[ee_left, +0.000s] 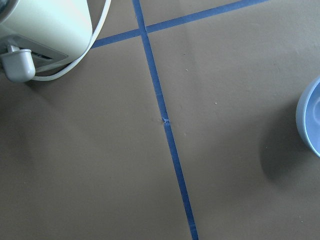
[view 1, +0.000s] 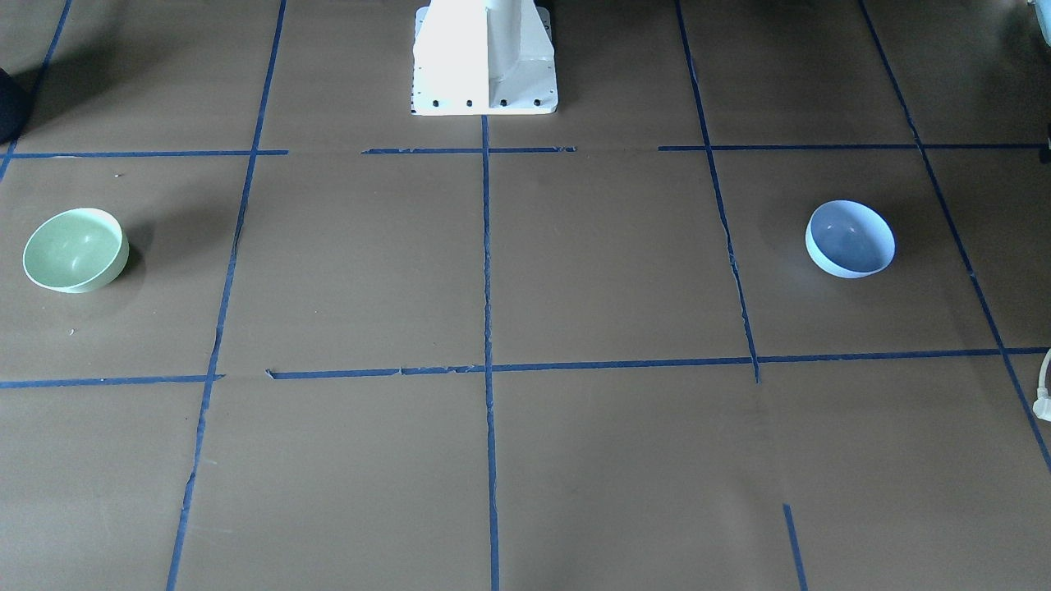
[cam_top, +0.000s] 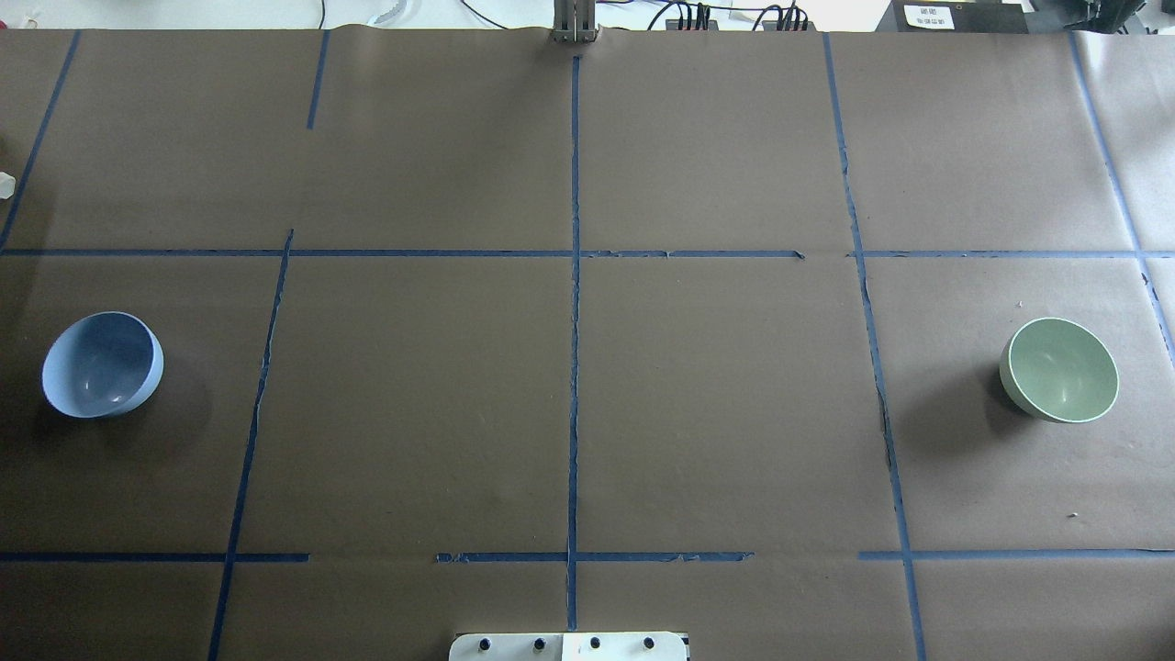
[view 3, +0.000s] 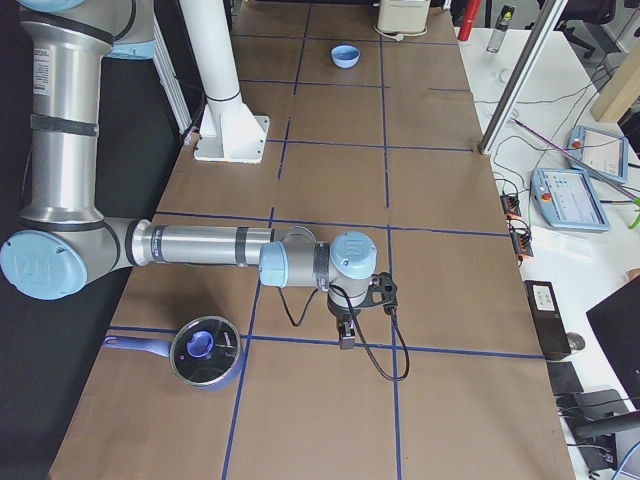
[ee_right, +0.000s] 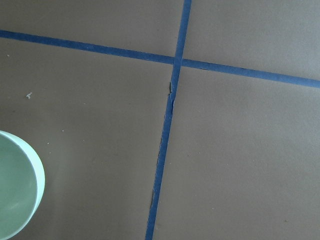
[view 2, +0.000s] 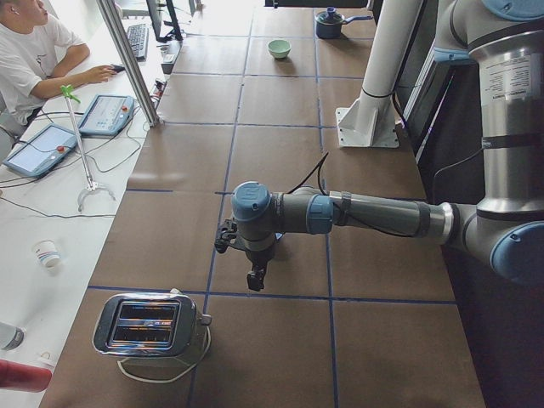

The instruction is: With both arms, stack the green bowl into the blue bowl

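No legible text anywhere — label (cam_top: 927, 16) on black box (cam_top: 991, 18) too small to read.

Green bowl (ee_right: 17, 187), blue bowl (ee_left: 311, 117): fully in view

Broad table covered in brown paper (cam_top: 413, 413), crossed by strips of blue tape (cam_top: 574, 367) into a grid. Alongside, a white workbench (view 2: 21, 297) behind a slanted aluminium post (view 2: 127, 59). Brightly lit, with soft shadows on the paper.

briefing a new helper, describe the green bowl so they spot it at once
Look at the brown table gridded with blue tape, then its end on the robot's right. The green bowl sits there, open side up; the other bowl, far opposite, is blue.
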{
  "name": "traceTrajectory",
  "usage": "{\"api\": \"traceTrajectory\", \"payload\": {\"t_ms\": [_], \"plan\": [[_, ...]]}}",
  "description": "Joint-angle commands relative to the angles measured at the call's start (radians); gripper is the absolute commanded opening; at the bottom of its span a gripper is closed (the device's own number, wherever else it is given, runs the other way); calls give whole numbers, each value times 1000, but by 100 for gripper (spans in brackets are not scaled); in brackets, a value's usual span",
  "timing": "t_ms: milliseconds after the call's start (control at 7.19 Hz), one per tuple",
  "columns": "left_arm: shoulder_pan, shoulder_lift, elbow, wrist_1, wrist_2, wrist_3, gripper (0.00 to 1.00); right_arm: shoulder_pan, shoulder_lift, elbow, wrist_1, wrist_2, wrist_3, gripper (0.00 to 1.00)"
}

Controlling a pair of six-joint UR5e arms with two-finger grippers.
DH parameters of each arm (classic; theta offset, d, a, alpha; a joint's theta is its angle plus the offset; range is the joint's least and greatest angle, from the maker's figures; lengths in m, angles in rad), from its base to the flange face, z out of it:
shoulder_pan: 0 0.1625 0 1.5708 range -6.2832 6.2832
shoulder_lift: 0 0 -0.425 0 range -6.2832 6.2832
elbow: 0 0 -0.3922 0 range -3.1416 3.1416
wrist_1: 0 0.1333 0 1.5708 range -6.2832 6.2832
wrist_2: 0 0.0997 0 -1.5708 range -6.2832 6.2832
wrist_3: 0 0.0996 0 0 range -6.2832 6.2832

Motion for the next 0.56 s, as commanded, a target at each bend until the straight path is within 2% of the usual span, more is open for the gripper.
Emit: {"api": "traceTrajectory", "payload": {"t_ms": [0, 417], "plan": [[-1, 0, -1, -2, 5, 5, 100, -3, 2, 0, 0, 0, 0, 100], [7, -15, -4, -3, 4, 0, 100, -12, 5, 6, 3, 17, 0, 100]]}}
